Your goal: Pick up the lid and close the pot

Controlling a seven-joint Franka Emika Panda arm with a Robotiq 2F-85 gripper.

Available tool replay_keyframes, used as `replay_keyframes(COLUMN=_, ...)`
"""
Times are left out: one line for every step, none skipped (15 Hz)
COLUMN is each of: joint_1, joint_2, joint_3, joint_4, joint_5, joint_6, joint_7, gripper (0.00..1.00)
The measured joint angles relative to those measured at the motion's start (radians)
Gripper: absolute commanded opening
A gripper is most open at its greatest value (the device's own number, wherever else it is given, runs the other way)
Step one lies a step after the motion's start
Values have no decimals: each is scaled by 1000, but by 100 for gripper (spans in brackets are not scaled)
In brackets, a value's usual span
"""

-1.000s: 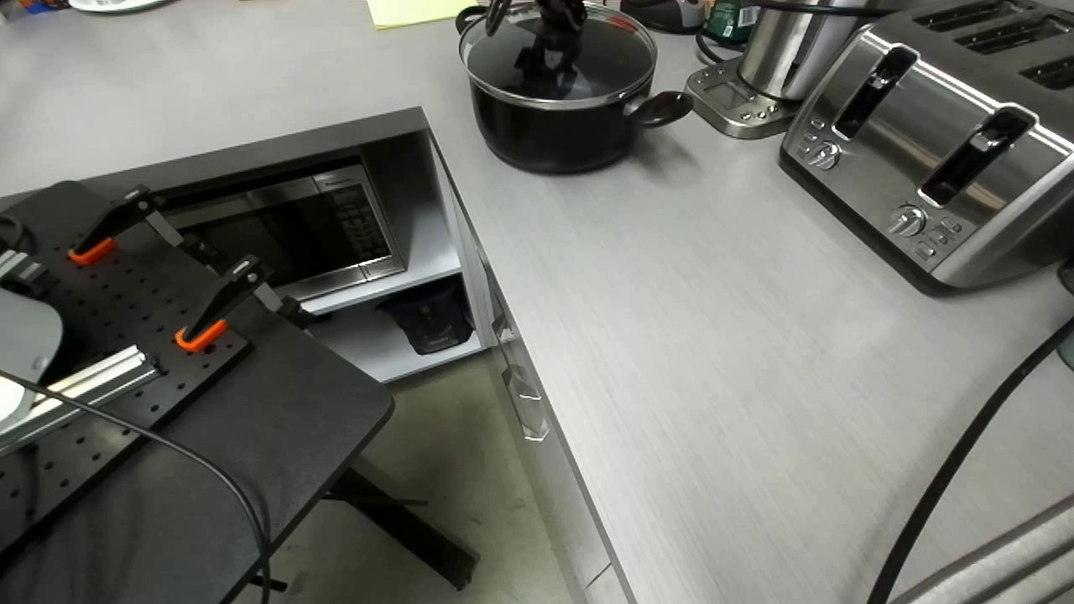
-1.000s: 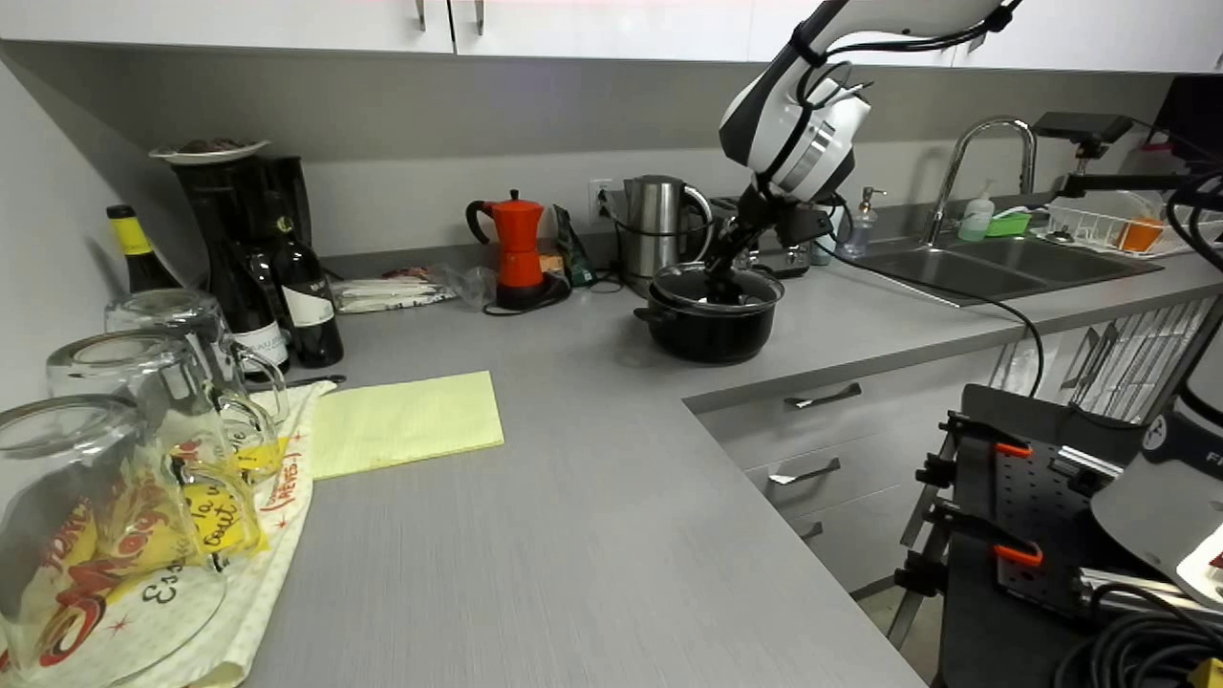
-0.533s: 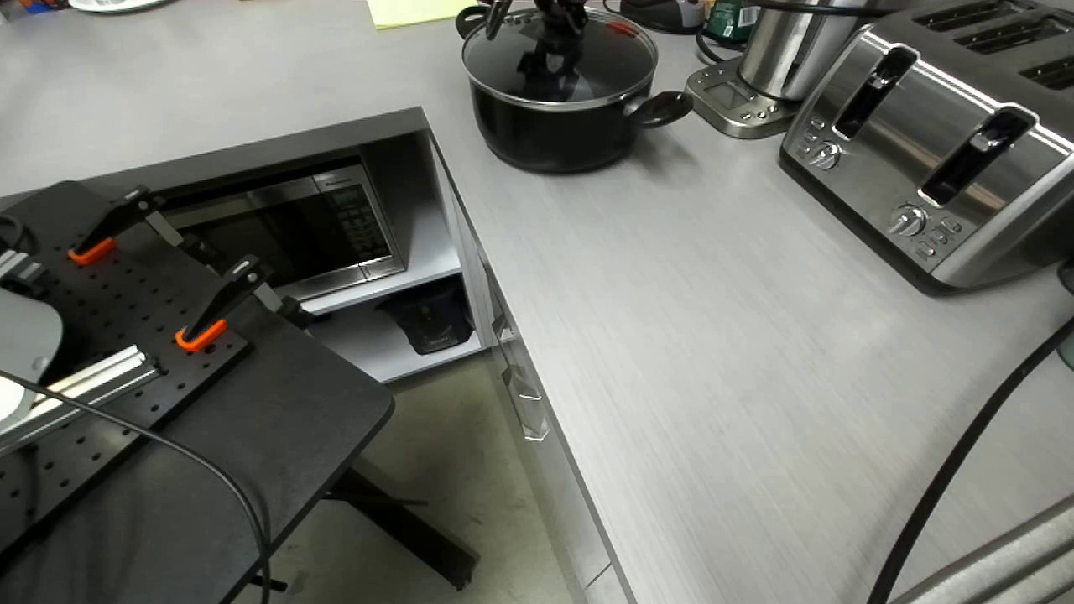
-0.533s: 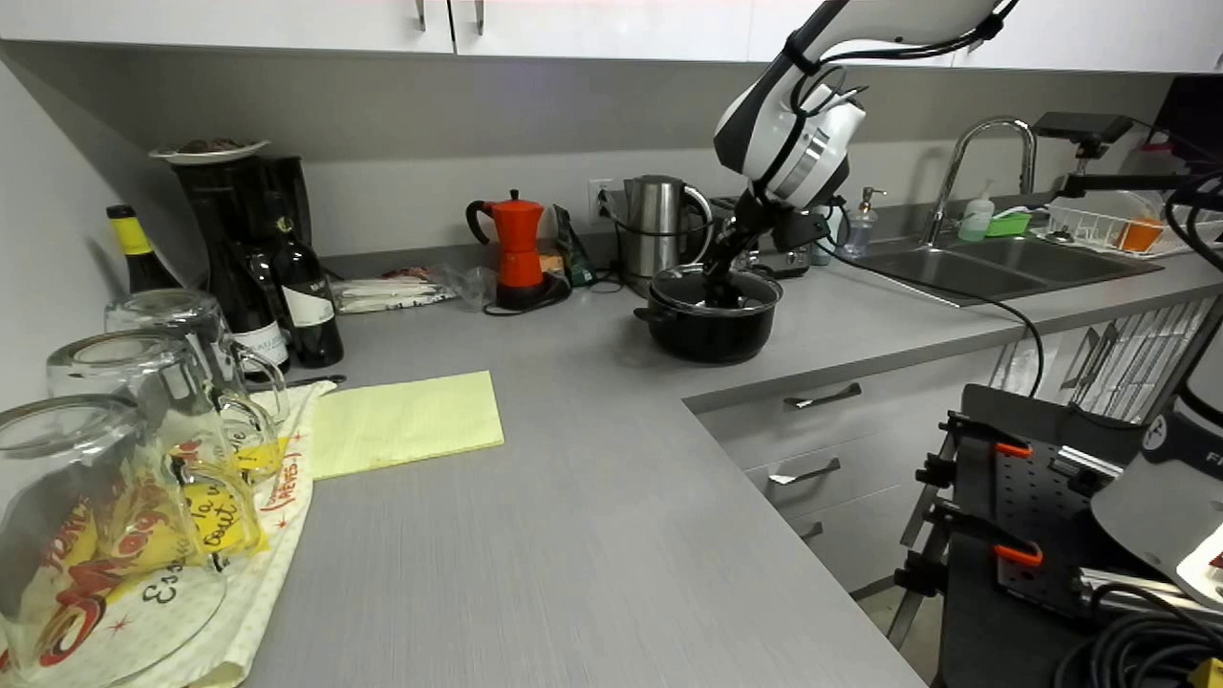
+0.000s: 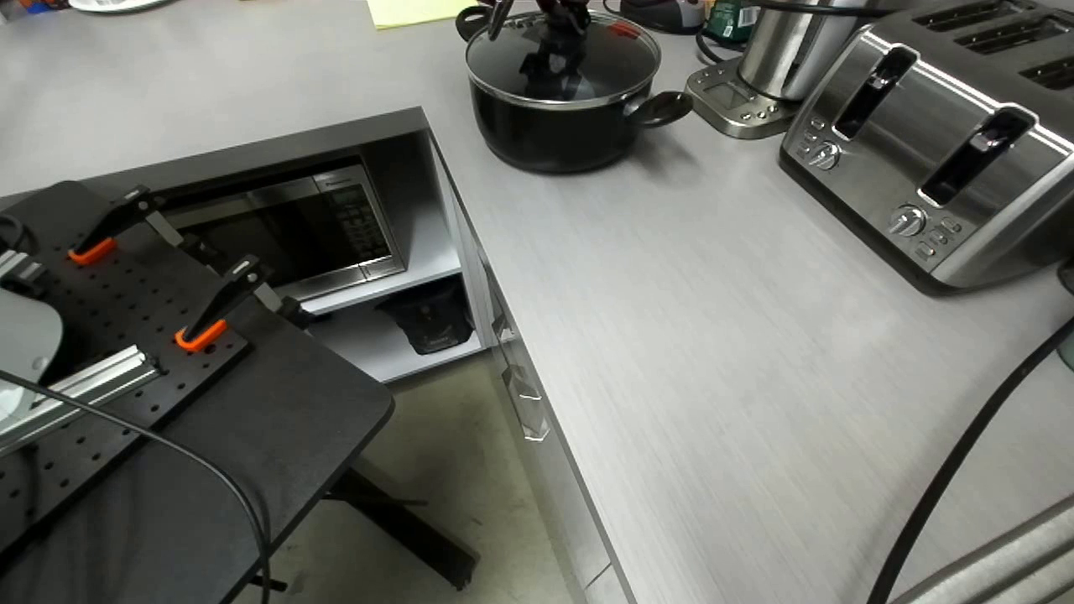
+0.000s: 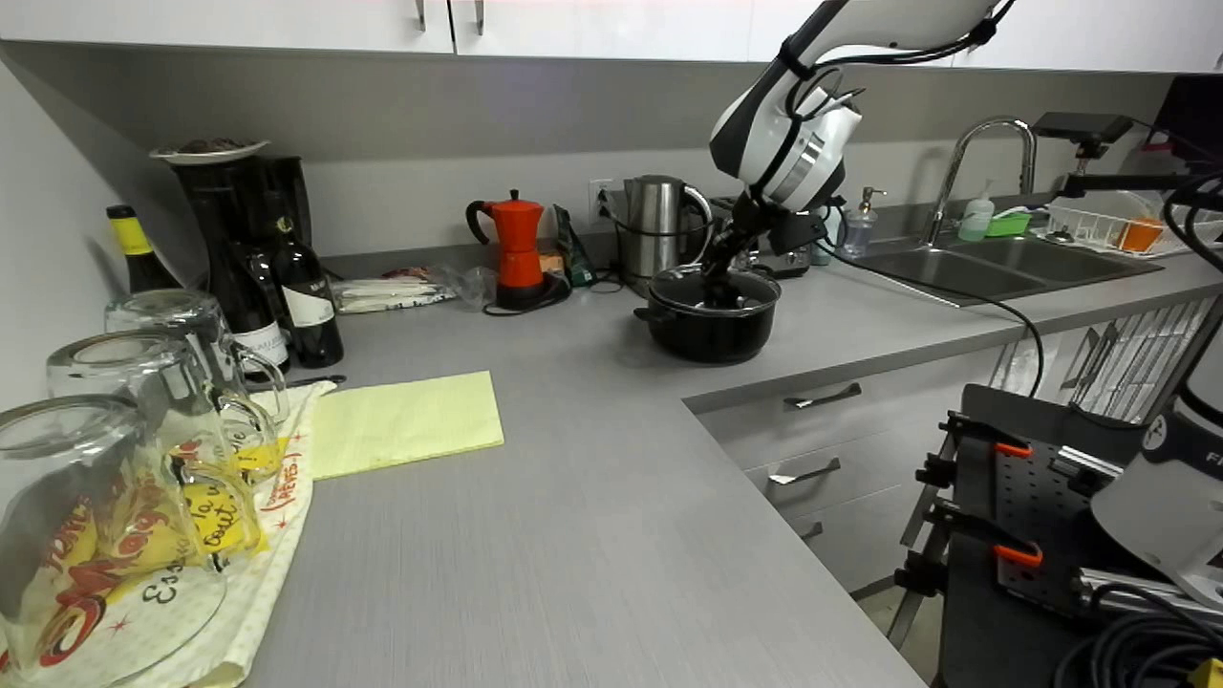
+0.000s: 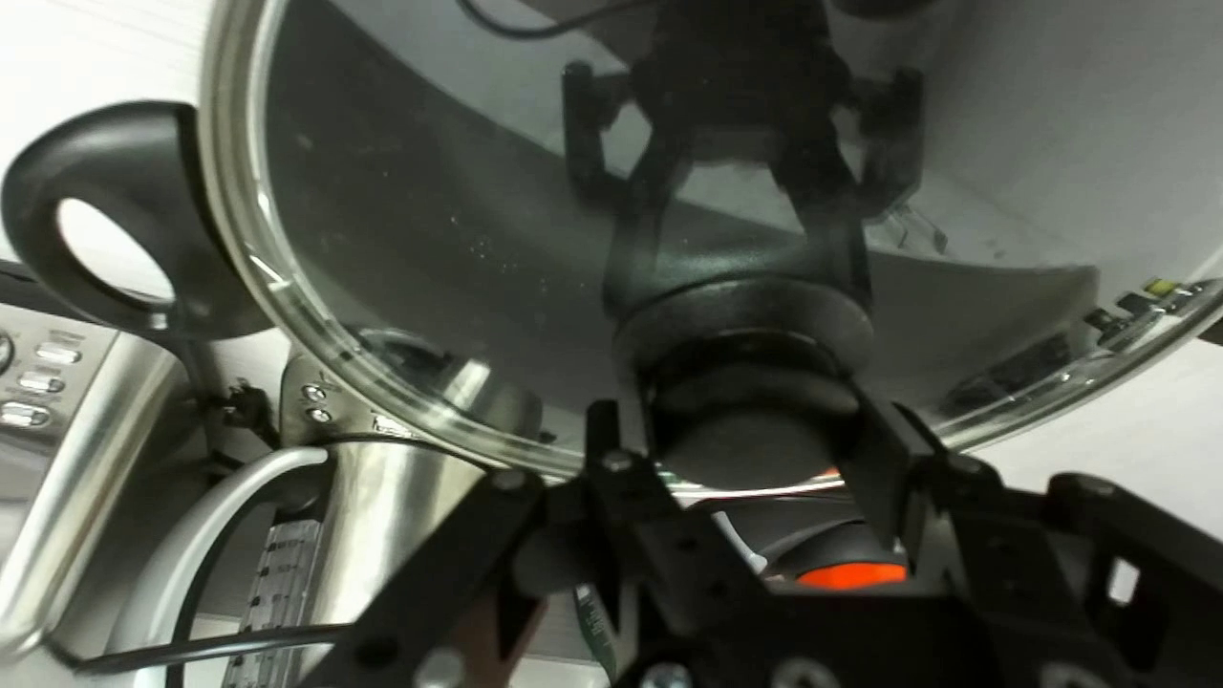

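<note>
Hand point(image 7: 755, 425): clenched on the lid point(image 7: 430, 220); in the wrist view your fingers point(image 7: 884, 468) stand one to each side of its black knob point(image 7: 750, 444).
Lid: you have it over the pot point(image 5: 558, 134) in both exterior views; whether its rim point(image 7: 229, 162) rests on the pot all the way round, you cannot tell from these angles. Seen from the wrist, its glass mirrors your hand.
Pot: upright on the bench point(image 5: 713, 335), near the corner where the front edge turns.
Handles point(image 5: 663, 109): two on the pot, at opposite sides; your wrist view shows one as a black loop just outside the lid's rim.
Arm point(image 6: 788, 143): slants down to the lid from above in an exterior view.
Kettle point(image 6: 653, 229): steel, behind the pot as you look in an exterior view.
Toaster point(image 5: 914, 159): on the bench, apart from the pot, to your right in an exterior view.
Moka pot point(image 6: 519, 248): red, left of the kettle.
Sheet point(image 6: 411, 425): yellow, flat on the bench, between the mugs point(image 6: 167, 373) and the pot.
Mugs: three, glass, on a printed towel point(image 6: 268, 612).
Bottles point(image 6: 304, 306): dark, behind the mugs.
Microwave point(image 5: 310, 226): on a shelf below the bench top.
</note>
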Motion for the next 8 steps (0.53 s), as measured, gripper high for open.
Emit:
replay_keyframes(joint_1=0, joint_2=1, joint_3=1, joint_4=1, joint_5=0, joint_6=1, joint_7=0, gripper=25)
replay_keyframes(joint_1=0, joint_2=2, joint_3=2, joint_4=2, joint_5=-1, joint_6=2, joint_7=0, gripper=25)
replay_keyframes(joint_1=1, joint_2=3, joint_3=4, joint_4=3, joint_5=-1, joint_6=3, joint_7=0, gripper=25)
replay_keyframes(joint_1=1, joint_2=4, joint_3=5, joint_4=3, joint_5=-2, joint_6=4, joint_7=0, gripper=25)
replay_keyframes(joint_1=3, joint_2=5, joint_3=5, joint_4=5, joint_5=-2, joint_6=4, joint_7=0, gripper=25)
replay_keyframes(joint_1=4, joint_2=7, joint_3=6, joint_4=6, joint_5=-3, joint_6=4, joint_7=0, gripper=25)
replay_keyframes(joint_1=5, joint_2=8, joint_3=7, joint_4=6, joint_5=-3, joint_6=6, joint_7=0, gripper=25)
replay_keyframes(joint_1=6, joint_2=9, joint_3=7, joint_4=6, joint_5=-4, joint_6=10, joint_7=0, gripper=25)
